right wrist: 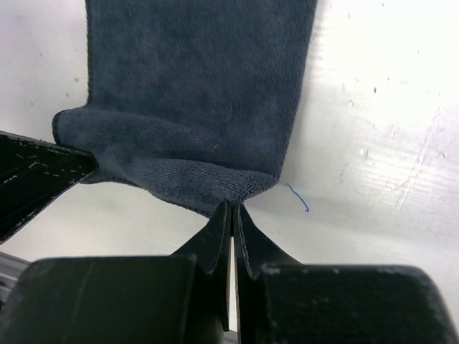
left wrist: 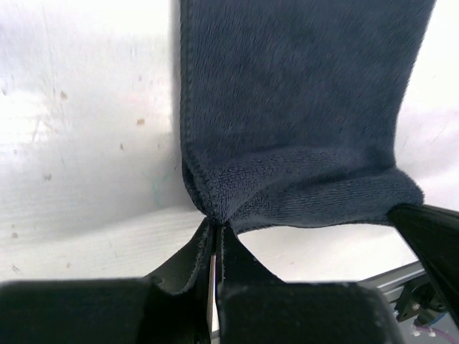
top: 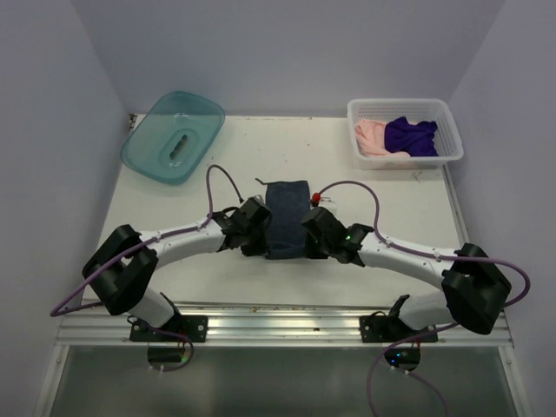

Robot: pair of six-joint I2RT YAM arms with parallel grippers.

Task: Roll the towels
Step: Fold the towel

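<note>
The dark slate-blue towel [top: 287, 213] lies lengthwise on the table between my two arms, its near edge lifted and curled over. My left gripper [top: 263, 228] is shut on the near left corner of that towel [left wrist: 287, 107]; the pinch shows in the left wrist view [left wrist: 214, 221]. My right gripper [top: 310, 229] is shut on the near right corner of the towel [right wrist: 201, 93], pinched at the tips [right wrist: 233, 206]. The deep purple towel [top: 411, 135] and the pale pink towel [top: 372, 136] lie bunched in the white basket [top: 452, 130] at the back right.
A teal plastic tub [top: 172, 136] sits upright at the back left. Grey walls close in the table on three sides. A metal rail [top: 278, 326] runs along the near edge by the arm bases.
</note>
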